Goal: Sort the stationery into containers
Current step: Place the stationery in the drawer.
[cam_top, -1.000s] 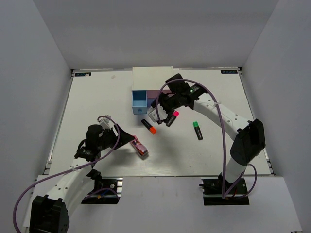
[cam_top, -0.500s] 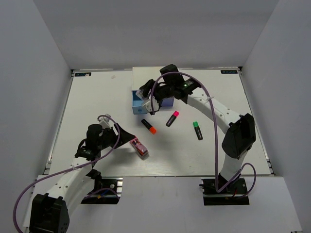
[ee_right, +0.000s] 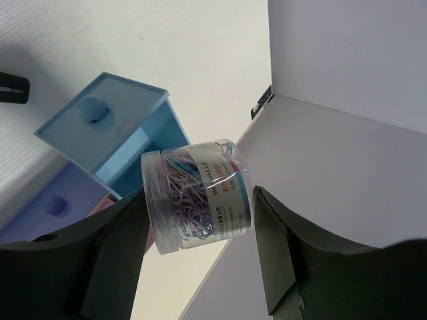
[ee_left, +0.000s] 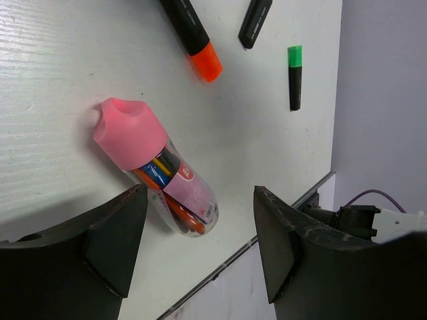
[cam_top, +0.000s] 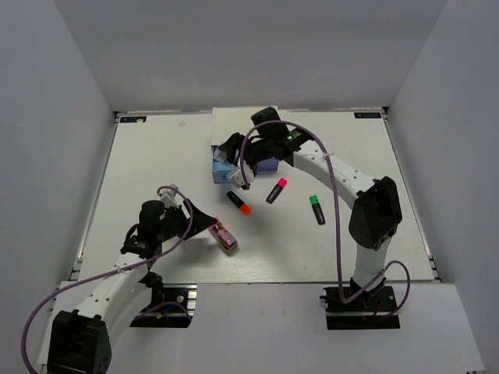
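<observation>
Where the table lies nearest the bases, left gripper: jaws wide, empty. Pink-capped clear tube lies flat just ahead of the gap, long axis slanted across it.

Mid-table: orange marker, pink marker, green marker, loose.

Far: right gripper clamped on the jar of paper clips, with the open blue drawer just below and beside the jar. Release judged next.

Robotics lab test cell. White slatted table boxed in by plain grey walls. Left arm and right arm bolted on black base plates at near edge. Purple cables trailing loose.
</observation>
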